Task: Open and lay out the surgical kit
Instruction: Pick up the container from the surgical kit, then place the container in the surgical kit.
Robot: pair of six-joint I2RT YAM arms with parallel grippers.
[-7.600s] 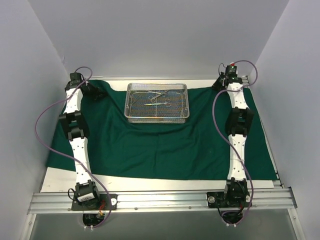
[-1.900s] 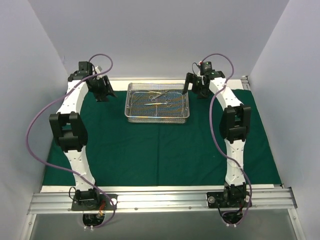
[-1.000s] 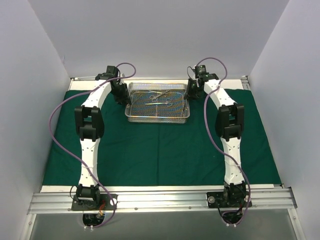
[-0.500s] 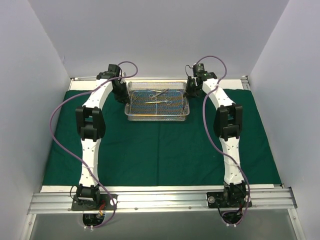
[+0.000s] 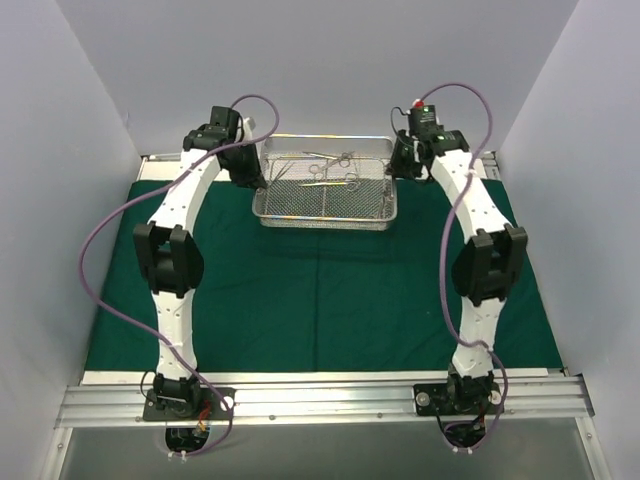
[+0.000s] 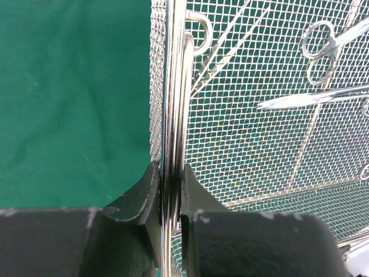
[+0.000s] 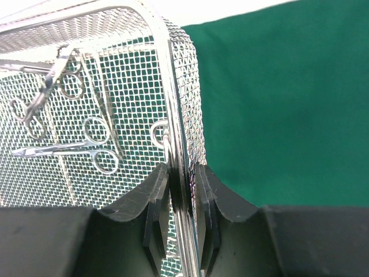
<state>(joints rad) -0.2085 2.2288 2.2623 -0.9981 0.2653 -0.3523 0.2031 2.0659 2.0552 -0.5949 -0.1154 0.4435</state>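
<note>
The dark green drape [image 5: 320, 300] lies spread flat over the table. The silver wire-mesh tray [image 5: 325, 222] hangs above the drape's far part, held at both ends. Several steel scissor-like instruments [image 5: 330, 165] lie inside it. My left gripper [image 5: 258, 184] is shut on the tray's left rim; the left wrist view shows its fingers [image 6: 144, 196] clamping the wall of the tray [image 6: 259, 144], with the instruments [image 6: 323, 46] beyond. My right gripper [image 5: 396, 170] is shut on the right rim; the right wrist view shows the tray [image 7: 115, 34] and the instruments [image 7: 69, 86] in it.
A bare white strip of table [image 5: 300, 376] runs in front of the drape, then the aluminium rail [image 5: 320, 400] carrying both arm bases. Grey enclosure walls stand close on the left, right and back. Purple cables [image 5: 100, 240] loop beside each arm.
Both grippers went from the drape's far corners to the tray's ends and closed on its rims. In the last half second the tray rose off the drape and shifted slightly right and back.
</note>
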